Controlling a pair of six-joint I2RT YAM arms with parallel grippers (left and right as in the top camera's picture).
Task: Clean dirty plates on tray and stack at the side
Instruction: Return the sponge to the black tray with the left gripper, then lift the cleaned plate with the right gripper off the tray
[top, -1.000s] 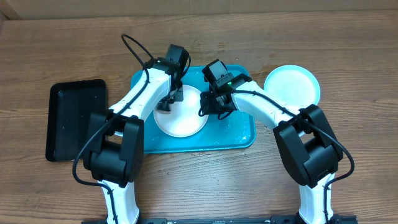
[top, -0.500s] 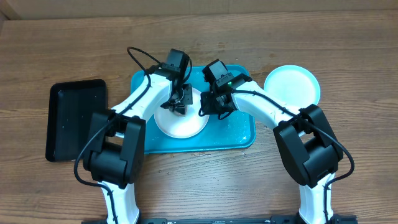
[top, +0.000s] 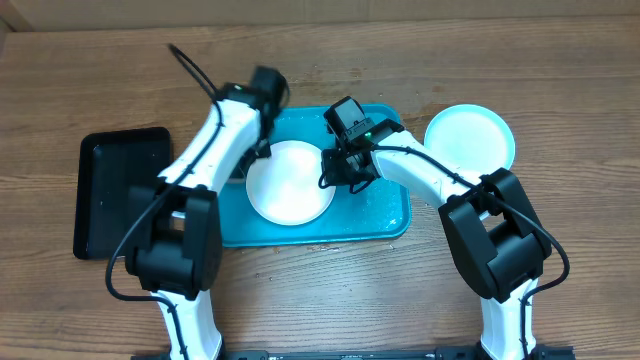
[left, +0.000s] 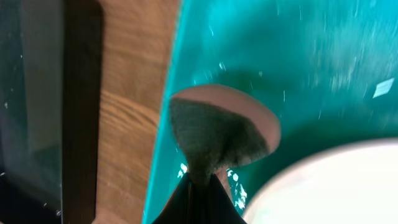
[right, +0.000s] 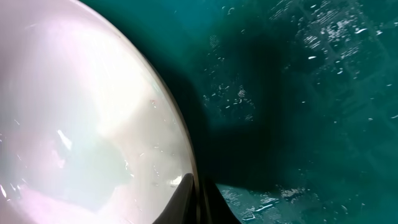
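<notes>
Overhead hid what wrist views caught: my left end effector (left: 198, 190) clenched a sponge (left: 214, 134), right end effector (right: 198, 200) pinched the white plate (right: 81, 124).

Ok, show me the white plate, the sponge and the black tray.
white plate (top: 291, 185): overhead view, middle of its bare face.
sponge (left: 214, 127): left wrist view, its dark scouring side.
black tray (top: 118, 190): overhead view, bare floor.
</notes>
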